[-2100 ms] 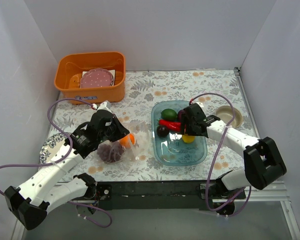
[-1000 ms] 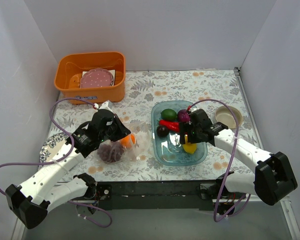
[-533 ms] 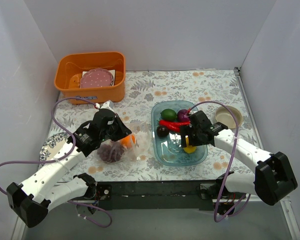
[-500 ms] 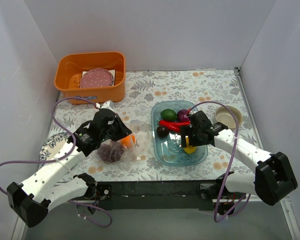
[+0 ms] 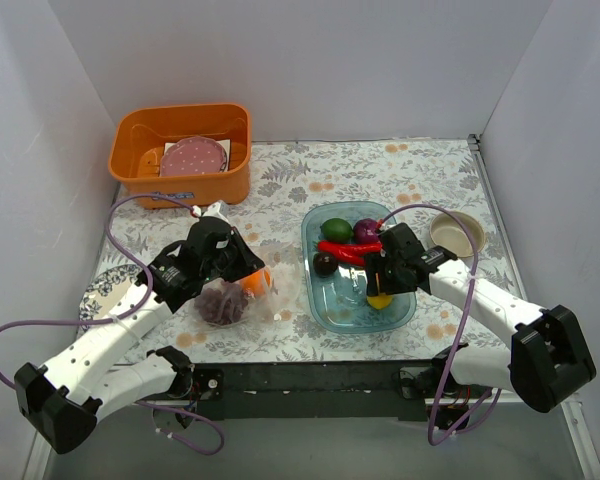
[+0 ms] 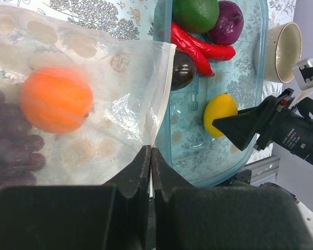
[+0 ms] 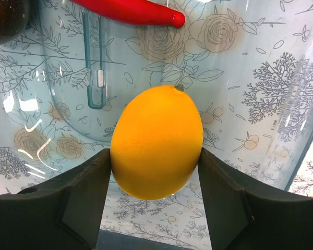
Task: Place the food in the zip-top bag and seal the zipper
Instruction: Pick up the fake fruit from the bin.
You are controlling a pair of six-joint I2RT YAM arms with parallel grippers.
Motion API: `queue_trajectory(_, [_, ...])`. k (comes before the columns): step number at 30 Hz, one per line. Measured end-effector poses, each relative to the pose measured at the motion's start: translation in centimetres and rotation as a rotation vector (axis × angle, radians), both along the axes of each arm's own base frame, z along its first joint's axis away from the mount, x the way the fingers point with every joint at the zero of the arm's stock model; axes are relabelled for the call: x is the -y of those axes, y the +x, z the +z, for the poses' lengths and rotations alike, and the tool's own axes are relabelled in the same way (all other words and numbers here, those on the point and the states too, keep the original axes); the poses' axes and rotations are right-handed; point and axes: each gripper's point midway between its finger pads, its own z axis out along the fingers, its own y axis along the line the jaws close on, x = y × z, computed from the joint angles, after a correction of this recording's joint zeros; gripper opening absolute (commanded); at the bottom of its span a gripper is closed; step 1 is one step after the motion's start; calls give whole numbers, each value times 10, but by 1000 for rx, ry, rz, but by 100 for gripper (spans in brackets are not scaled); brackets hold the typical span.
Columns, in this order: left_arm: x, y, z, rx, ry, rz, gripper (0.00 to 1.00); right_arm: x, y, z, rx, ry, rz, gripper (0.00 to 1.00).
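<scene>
The clear zip-top bag (image 5: 242, 297) lies left of the tray with the orange (image 5: 258, 281) and dark red grapes (image 5: 220, 303) inside. My left gripper (image 5: 248, 268) is shut on the bag's mouth edge (image 6: 163, 94), and its jaws (image 6: 151, 151) pinch the plastic. My right gripper (image 5: 379, 290) is shut on the yellow lemon (image 7: 156, 141), with both fingers against its sides, low in the blue tray (image 5: 320, 312). The green fruit (image 5: 337, 229), purple piece (image 5: 366, 231), red chili (image 5: 342, 250) and dark piece (image 5: 324, 263) lie at the tray's far end.
An orange basket (image 5: 180, 180) holding a pink dotted plate (image 5: 193, 157) stands at the back left. A beige bowl (image 5: 456, 234) sits right of the tray. A patterned plate (image 5: 105, 290) lies under the left arm.
My right gripper has moved from the chili toward the tray's near end, the lemon with it. The left gripper and bag have barely moved.
</scene>
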Motion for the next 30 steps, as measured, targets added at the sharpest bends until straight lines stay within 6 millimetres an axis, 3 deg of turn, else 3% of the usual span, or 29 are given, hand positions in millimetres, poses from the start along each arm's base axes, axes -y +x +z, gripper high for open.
queue_trajectory(3, [0, 0, 0, 1, -1, 1, 0, 0, 0, 0, -1, 1, 1, 48])
queue_trajectory(8, [0, 0, 0, 1, -1, 0, 0, -5, -1, 3, -5, 31, -6, 44])
queue_trajectory(20, [-1, -1, 0, -2, 1, 1, 0, -73, 13, 81, 158, 475, 13, 43])
queue_trajectory(26, [0, -1, -1, -3, 2, 1, 0, -103, 10, 92, 134, 594, 68, 43])
queue_trajectory(30, [0, -1, -1, -3, 2, 1, 0, -125, 4, 86, 88, 622, 113, 44])
